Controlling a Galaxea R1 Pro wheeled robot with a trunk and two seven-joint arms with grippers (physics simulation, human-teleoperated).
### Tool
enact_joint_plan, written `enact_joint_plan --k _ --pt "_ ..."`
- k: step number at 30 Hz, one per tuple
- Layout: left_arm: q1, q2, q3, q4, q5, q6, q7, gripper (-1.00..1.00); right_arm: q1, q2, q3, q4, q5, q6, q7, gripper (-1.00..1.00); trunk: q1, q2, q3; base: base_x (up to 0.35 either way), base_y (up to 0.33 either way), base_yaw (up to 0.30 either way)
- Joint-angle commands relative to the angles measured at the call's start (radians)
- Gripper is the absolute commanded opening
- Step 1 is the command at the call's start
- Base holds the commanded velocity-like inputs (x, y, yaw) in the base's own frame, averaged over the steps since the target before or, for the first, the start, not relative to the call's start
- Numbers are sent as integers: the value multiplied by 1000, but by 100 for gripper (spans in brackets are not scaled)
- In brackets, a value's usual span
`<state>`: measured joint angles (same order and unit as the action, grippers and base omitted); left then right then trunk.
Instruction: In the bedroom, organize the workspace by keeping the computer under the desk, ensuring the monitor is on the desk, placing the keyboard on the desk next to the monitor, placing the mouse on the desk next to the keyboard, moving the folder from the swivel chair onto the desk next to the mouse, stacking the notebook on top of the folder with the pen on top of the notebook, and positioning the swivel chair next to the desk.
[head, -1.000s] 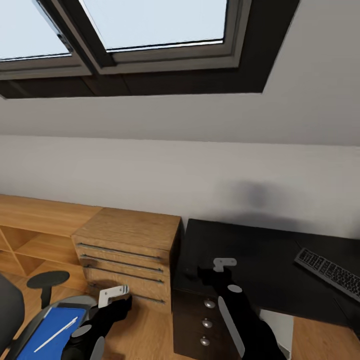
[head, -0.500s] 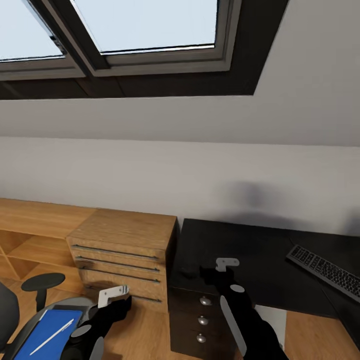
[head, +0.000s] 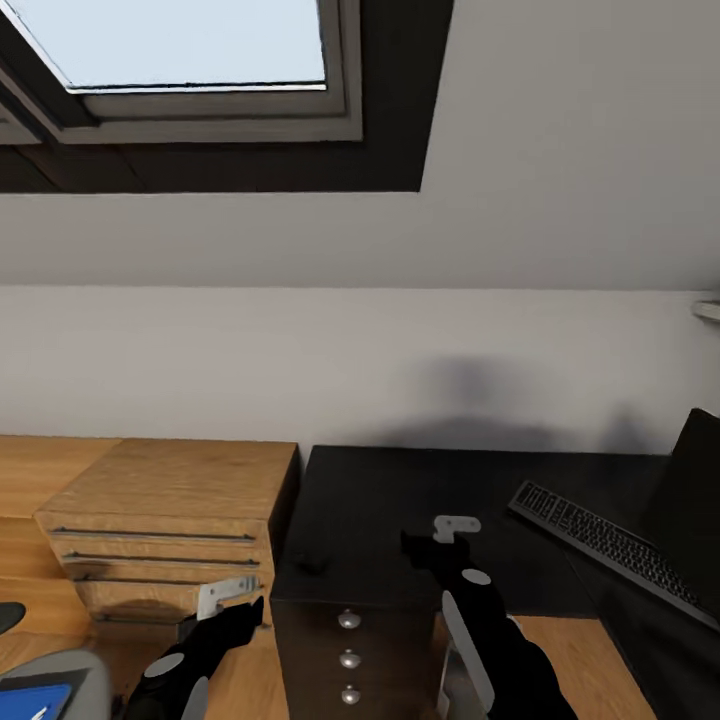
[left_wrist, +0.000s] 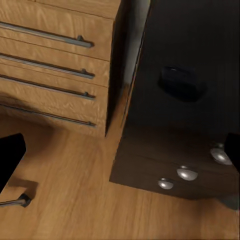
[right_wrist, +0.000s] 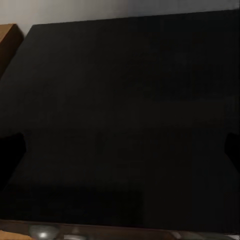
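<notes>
Small black rounded mouse (head: 312, 562) sits near front-left corner of black worktop (head: 420, 500); flat black keyboard (head: 600, 545) well right. Both my jaws empty; how far open, I cannot tell.

One desk (head: 380, 500), one keyboard (head: 600, 540), one mouse (head: 312, 562), one monitor (head: 695, 480), one wooden drawer unit (head: 170, 520), two grippers.
</notes>
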<state>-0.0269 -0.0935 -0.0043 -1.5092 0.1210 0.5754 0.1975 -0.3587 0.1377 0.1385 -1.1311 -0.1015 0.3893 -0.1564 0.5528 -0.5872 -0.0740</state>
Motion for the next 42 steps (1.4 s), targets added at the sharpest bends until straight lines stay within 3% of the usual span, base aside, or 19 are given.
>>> enact_joint_plan --k 1,8,24,31,42 --pt "-1 0 0 -1 11 4 8 100 -1 -1 3 -1 -11 3 -9 100 1 -2 -2 205 -281 -285" --pt "-1 0 0 0 11 2 7 100 -2 0 4 -1 -11 3 -9 100 1 -2 -1 212 -216 -139" --pt "-1 -1 1 -24 16 0 7 100 -1 0 4 2 -11 2 -8 100 1 -2 5 124 -6 -81" --pt "11 -4 -34 -91 14 -62 7 100 -1 0 4 3 -11 1 -9 100 1 -2 10 110 0 -203" --pt "14 -18 -49 -110 16 -76 8 100 -1 0 5 4 -11 0 -9 100 1 -2 11 11 -1 -116"
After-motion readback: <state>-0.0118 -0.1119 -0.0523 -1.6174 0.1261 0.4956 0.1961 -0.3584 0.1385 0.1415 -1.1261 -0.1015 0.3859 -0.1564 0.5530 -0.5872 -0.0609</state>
